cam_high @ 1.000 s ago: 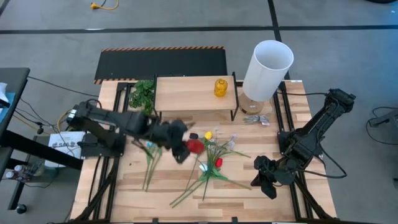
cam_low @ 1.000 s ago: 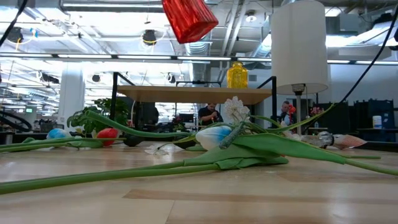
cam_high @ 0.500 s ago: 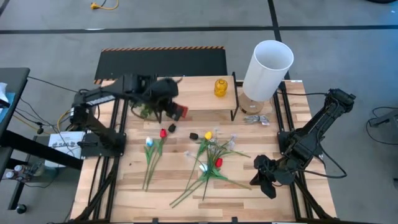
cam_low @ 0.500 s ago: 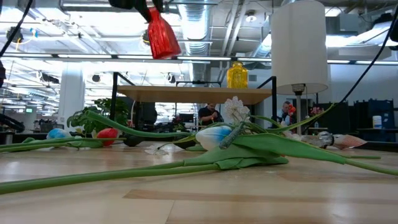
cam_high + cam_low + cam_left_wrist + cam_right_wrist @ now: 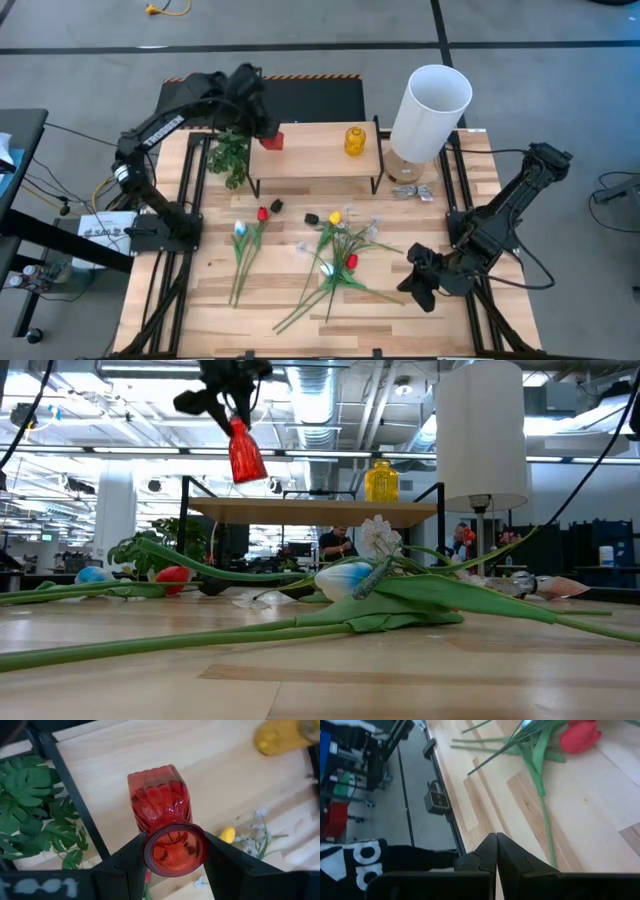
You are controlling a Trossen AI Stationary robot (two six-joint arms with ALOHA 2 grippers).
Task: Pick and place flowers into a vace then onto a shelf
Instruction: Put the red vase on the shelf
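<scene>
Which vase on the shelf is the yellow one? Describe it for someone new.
Find the low wooden shelf at the table's back edge, beside the tall white lamp. The yellow vase stands on its right end, small, ribbed glass; the red vase hangs in the left gripper.

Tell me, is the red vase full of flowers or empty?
Empty. The left wrist view looks into the red vase held by the left gripper; no stems inside.
</scene>
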